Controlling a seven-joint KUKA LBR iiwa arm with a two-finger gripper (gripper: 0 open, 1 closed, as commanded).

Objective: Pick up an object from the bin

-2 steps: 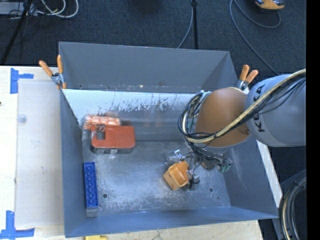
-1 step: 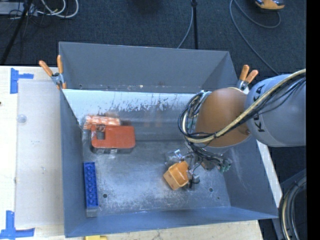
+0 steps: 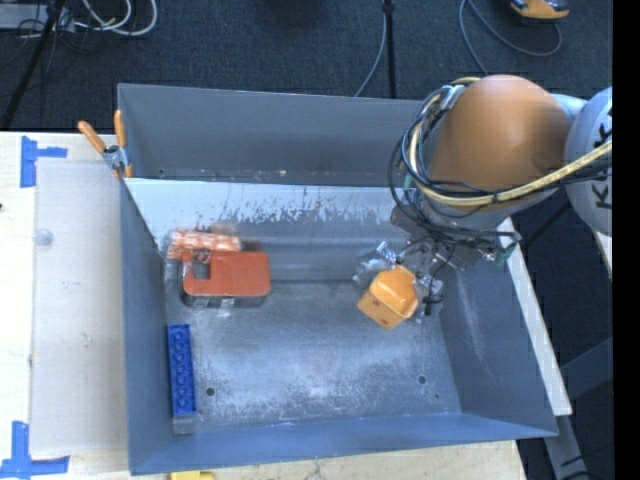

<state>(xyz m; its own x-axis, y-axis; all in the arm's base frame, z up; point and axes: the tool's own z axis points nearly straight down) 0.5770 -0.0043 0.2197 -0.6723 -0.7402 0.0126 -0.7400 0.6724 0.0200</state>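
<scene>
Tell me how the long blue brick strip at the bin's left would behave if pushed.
The blue brick strip looks like stiff studded plastic, so it probably slides without bending. Lying flat and long, it seems unlikely to roll or tip. Pushed near one end, it would likely swivel.

Cannot make out a single whole word, number or brand. On the white arm casing [image 3: 598,133] at the far right, just a cut-off dark mark [image 3: 628,194], possibly part of a letter, too clipped to read. No legible print on the blue studded brick [image 3: 181,370], the orange-red block [image 3: 230,275] or the orange rounded piece [image 3: 389,297].
</scene>
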